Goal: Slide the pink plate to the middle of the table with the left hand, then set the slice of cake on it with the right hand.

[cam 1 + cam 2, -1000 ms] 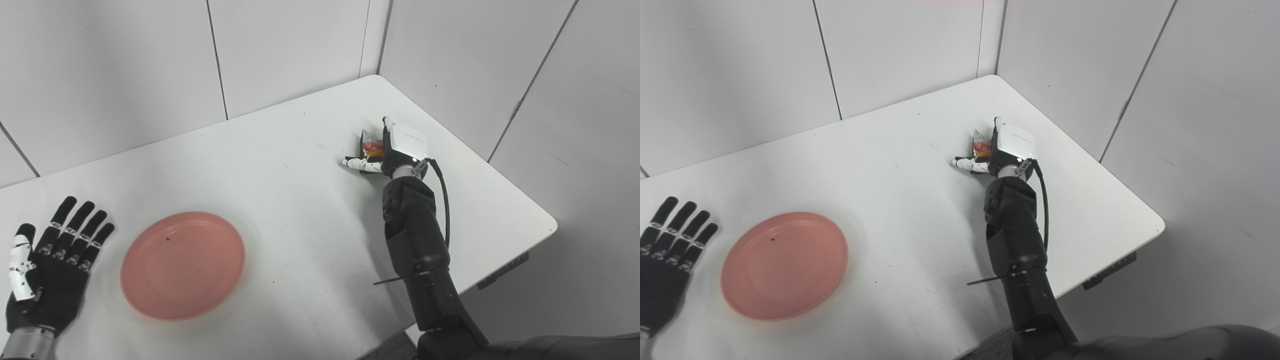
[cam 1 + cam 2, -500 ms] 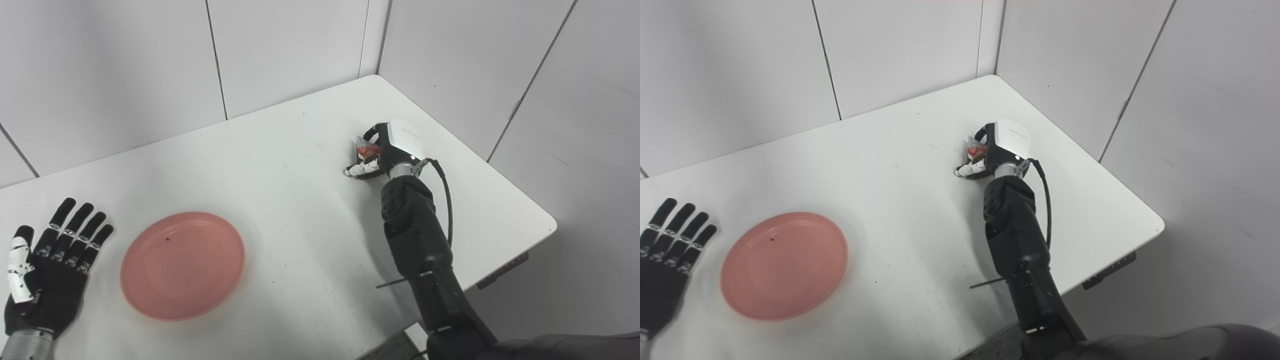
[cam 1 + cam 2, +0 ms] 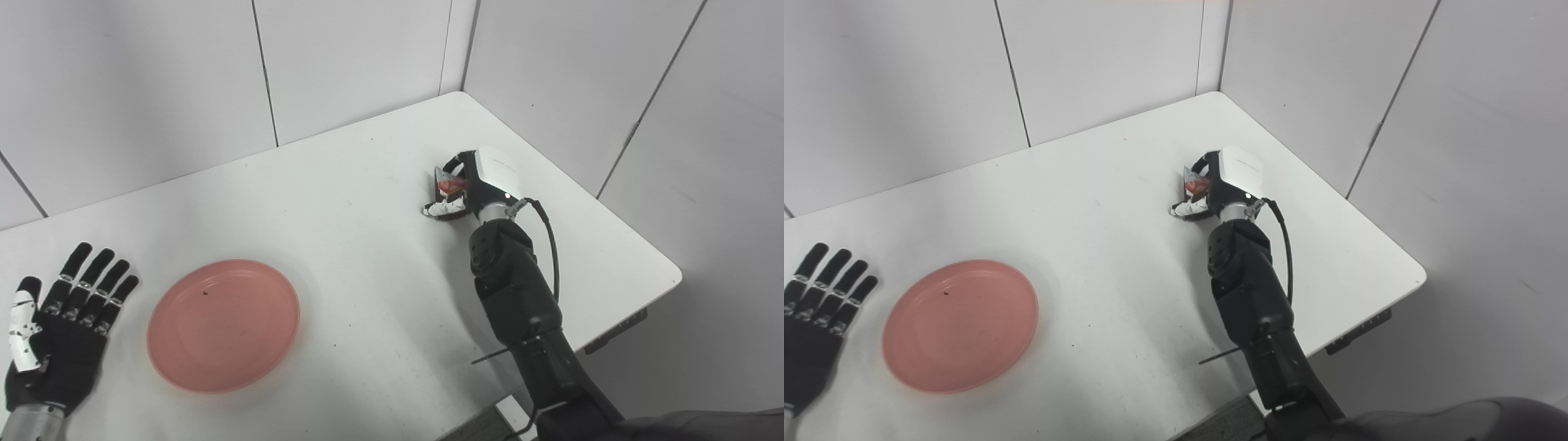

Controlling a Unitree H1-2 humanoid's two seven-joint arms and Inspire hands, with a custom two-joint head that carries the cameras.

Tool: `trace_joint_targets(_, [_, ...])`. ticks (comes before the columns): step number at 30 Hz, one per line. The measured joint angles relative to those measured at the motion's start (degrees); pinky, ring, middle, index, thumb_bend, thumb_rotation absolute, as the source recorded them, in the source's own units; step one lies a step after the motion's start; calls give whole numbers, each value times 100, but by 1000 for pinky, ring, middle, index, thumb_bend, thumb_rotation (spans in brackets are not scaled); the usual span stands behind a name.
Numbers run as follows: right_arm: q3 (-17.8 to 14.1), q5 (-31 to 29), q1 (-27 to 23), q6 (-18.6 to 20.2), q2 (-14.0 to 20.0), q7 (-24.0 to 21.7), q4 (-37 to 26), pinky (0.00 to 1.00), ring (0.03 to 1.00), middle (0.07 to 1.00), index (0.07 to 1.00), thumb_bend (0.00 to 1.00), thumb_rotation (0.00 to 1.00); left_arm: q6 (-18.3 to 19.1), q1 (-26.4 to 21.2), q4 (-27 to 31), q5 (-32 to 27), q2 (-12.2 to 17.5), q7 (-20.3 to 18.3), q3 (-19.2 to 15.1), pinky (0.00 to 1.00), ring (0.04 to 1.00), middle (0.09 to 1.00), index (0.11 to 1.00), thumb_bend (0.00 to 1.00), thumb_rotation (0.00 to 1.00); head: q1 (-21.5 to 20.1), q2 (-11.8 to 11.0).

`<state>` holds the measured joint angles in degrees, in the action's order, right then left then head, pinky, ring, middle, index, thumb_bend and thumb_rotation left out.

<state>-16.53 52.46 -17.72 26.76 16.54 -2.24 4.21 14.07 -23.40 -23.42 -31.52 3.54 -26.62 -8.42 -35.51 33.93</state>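
The pink plate (image 3: 223, 324) lies on the white table (image 3: 343, 245) toward its left front. My left hand (image 3: 58, 334) rests flat on the table just left of the plate, open with its fingers spread, not touching it. Far to the right, my right hand (image 3: 474, 184) is shut on the slice of cake (image 3: 448, 182), a small wedge with red and orange topping. The fingers curl over the slice and the thumb presses below it, so most of the cake is hidden. I cannot tell whether the slice is off the table.
Grey wall panels close off the back and right side of the table. The table's right corner (image 3: 677, 272) and front edge lie close to my right arm (image 3: 520, 300). A black cable (image 3: 548, 239) loops off the right wrist.
My right hand's fingers closed over the slice of cake, and the hand tilted slightly toward it. The left hand and the plate stayed where they were.
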Motion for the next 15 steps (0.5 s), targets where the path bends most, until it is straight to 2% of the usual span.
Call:
trace_joint_targets(3, [-157,143,0,3,-61,-172,-189,267,353,434,522,525,0,0,13,26,2,-4,27,8,868,865,864,854,382,1000,61,-9])
trace_joint_targets(9, [-116,416,-9,13,-70,-506,-746,260,342,427,542,520,0,-8,30,60,11,-19,76,85,880,878,874,861,387,1000,316,-26])
trace_joint_targets(10, [-75,540,-6,35,-93,-751,-1118,262,346,428,543,520,0,-9,64,121,15,-33,94,115,883,880,875,864,388,1000,395,-26])
trace_joint_targets(11, [-34,617,-36,35,-109,-810,-1373,270,354,430,542,520,0,-10,87,163,18,-49,105,132,880,879,875,865,388,1000,422,-26])
trace_joint_targets(15, [-6,803,-217,35,-204,-1165,-1855,279,370,433,540,521,0,-101,162,286,159,-138,221,267,875,881,877,868,387,1000,633,-26])
